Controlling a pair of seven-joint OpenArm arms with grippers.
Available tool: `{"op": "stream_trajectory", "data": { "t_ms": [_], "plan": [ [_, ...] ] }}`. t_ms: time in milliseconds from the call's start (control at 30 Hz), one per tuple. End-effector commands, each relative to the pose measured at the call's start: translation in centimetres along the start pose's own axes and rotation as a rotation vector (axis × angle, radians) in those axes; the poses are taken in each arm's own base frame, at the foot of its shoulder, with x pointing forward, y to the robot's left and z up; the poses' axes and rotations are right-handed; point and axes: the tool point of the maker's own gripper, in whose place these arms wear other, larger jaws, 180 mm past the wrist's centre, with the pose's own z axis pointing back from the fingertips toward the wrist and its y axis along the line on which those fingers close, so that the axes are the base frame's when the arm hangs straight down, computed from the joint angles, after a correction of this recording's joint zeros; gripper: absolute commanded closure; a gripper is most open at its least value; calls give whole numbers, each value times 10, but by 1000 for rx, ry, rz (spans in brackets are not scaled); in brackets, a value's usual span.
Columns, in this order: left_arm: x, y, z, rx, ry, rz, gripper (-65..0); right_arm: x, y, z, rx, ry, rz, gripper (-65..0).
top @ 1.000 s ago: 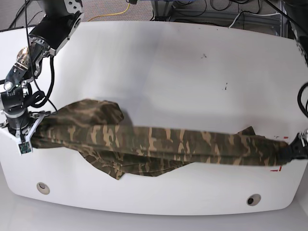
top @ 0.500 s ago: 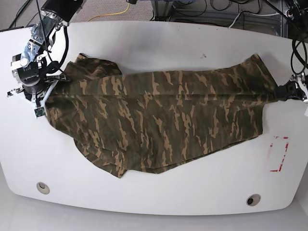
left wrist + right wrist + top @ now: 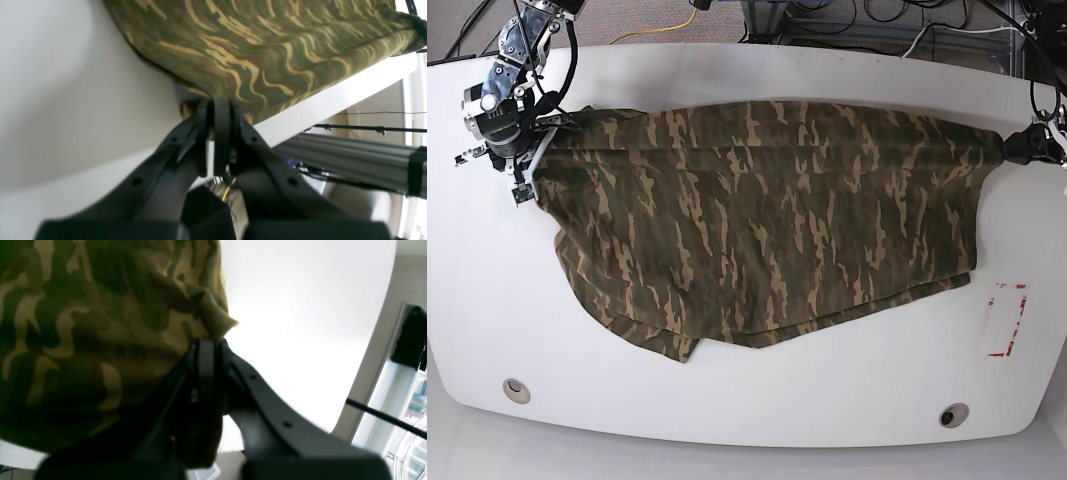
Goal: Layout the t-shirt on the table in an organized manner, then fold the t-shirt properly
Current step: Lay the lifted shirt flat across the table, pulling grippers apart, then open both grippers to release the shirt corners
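base view only: red outline mark [image 3: 1006, 320]

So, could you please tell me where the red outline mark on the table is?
In the base view, the red outline mark sits near the table's right edge, uncovered, just beyond the t-shirt's lower right corner.

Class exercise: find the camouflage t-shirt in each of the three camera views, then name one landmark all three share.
Base view: the olive, brown and tan camouflage cloth t-shirt spans the middle, stretched between both claws.
Left wrist view: it fills the top, pinched in the left claw.
Right wrist view: it fills the left side, pinched in the right claw.
Shared landmark: the glossy white table.
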Motion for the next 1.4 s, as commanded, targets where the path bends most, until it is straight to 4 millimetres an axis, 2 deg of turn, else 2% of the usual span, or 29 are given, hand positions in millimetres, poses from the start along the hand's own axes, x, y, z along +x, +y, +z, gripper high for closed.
{"op": "stream_trajectory", "data": {
  "t_ms": [0,400,533,800,867,967,1133,1167,1200,1267,1367],
  "plan": [
    [14,-2,9,4,-30,-36,-3,-1,-11,5,-38,0,12,-17],
    [12,-1,8,3,-26,-26,-3,-6,-7,4,-29,14,14,-19],
    [26,-1,7,10,-51,-53,-4,-4,-8,4,-31,9,12,-19],
    [34,4,1,46,-33,-88,-4,-5,0,-1,-5,18,25,-29],
    [35,4,0,45,-35,-88,-4,-6,4,-2,3,22,36,-67],
    [38,2,-3,35,-43,-94,-4,-13,6,-2,0,46,50,-206],
    [41,-10,-20,-17,-66,-87,-6,-19,0,0,-32,72,68,-547],
    [41,-10,-21,-18,-65,-90,-6,-19,-1,0,-34,71,67,-580],
    [40,-13,-24,-27,-55,-93,-6,-17,-3,2,-43,66,68,-650],
    [39,-17,-30,-46,-52,-93,-6,-15,-7,3,-56,55,64,-650],
    [42,-26,-42,-82,-69,-93,-6,1,-26,6,-100,-21,9,-650]
  ]
}}
